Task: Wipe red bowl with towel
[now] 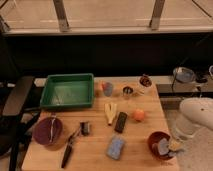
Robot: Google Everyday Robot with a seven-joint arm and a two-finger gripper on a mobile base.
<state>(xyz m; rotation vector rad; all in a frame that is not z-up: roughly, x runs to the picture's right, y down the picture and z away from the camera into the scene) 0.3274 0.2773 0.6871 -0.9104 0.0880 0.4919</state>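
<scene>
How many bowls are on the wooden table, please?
2: the red bowl at the front right, with the towel and the shut gripper at it, and a maroon bowl at the front left.

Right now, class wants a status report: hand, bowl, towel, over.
Hand shut on towel, down at the red bowl's right rim. Red bowl upright near table's front right corner, towel inside it. Nothing blocking; blue sponge lies apart, left.
</scene>
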